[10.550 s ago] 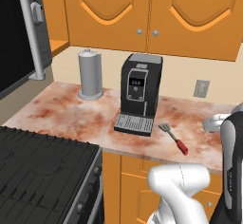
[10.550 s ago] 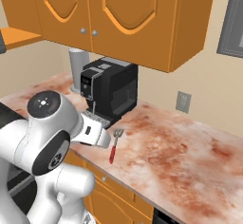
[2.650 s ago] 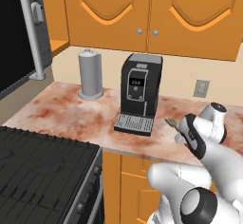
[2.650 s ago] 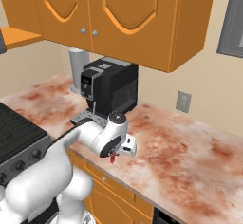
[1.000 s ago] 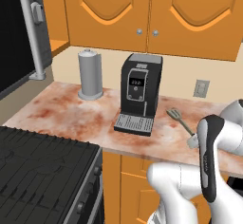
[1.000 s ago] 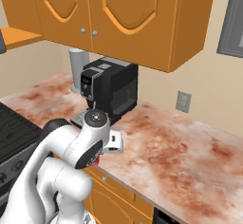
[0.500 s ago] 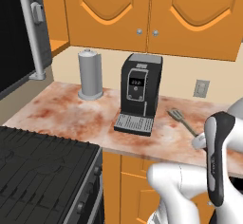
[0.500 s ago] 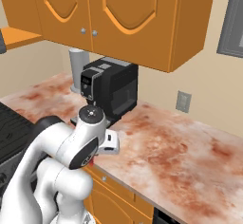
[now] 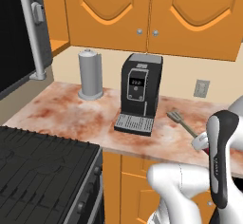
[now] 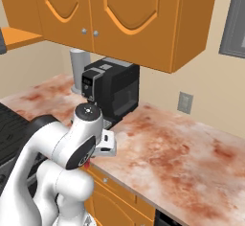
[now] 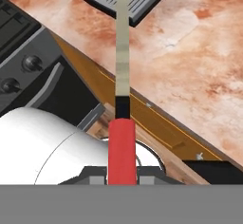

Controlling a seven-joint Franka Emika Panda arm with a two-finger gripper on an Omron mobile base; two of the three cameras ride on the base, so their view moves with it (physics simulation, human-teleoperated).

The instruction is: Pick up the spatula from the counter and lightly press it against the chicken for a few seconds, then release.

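Observation:
My gripper [image 11: 122, 172] is shut on the red handle of the spatula [image 11: 122, 137]. The spatula's pale shaft runs straight up the hand view toward the coffee machine's drip tray [image 11: 128, 0]. In the left base view the spatula [image 9: 182, 123] is held above the counter's right part, its slotted head pointing left toward the coffee machine, with the gripper [image 9: 202, 141] at its handle end beside my dark forearm. In the right base view the gripper [image 10: 106, 146] sits behind my white arm near the counter's front edge.
A black coffee machine [image 9: 139, 92] stands mid-counter, with a grey cylinder [image 9: 90, 73] to its left. The stove [image 9: 42, 171] adjoins the counter on the left. A wall outlet [image 9: 201, 88] is behind. The marbled counter [image 10: 191, 153] extends to the right.
The spatula, lying on the counter earlier, is now lifted in my grip. Over the last second my forearm has swung slightly right while the spatula barely moved.

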